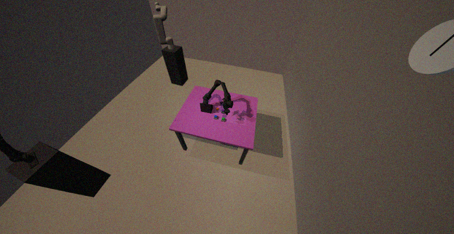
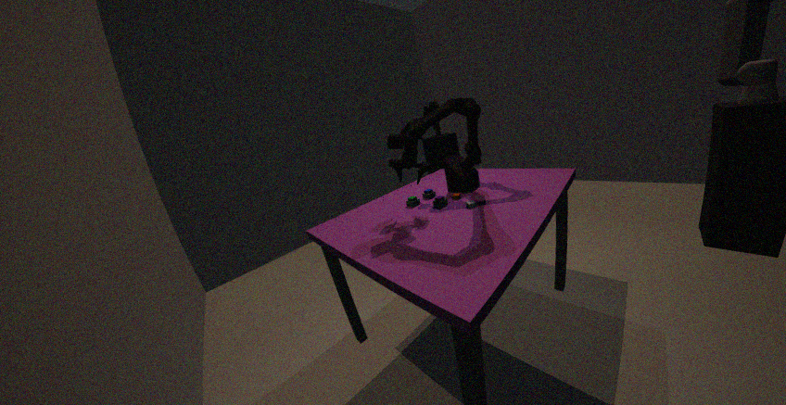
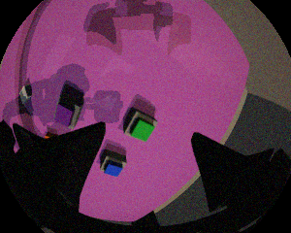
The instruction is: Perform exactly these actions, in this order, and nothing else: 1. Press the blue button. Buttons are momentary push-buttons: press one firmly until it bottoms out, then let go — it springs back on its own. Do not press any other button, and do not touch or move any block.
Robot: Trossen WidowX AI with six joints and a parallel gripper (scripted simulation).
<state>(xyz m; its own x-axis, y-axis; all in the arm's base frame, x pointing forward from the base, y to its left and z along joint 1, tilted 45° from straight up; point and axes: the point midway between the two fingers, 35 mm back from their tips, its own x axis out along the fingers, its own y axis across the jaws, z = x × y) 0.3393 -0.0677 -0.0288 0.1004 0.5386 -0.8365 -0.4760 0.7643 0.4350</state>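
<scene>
The gripper (image 2: 410,173) is held wide open above the table (image 2: 441,269), with nothing between its fingers. In the wrist view the blue button (image 3: 113,169) is seen between the fingertips, close to the left one, with the green button (image 3: 142,130) just beyond it. A purple button (image 3: 67,113) lies further left, in shadow. From the exterior view the gripper appears to be hanging apart from the buttons, though the dim light makes the gap hard to judge. The blue button (image 1: 216,117) sits beside the green one (image 1: 223,119), near the arm's base (image 1: 205,107).
</scene>
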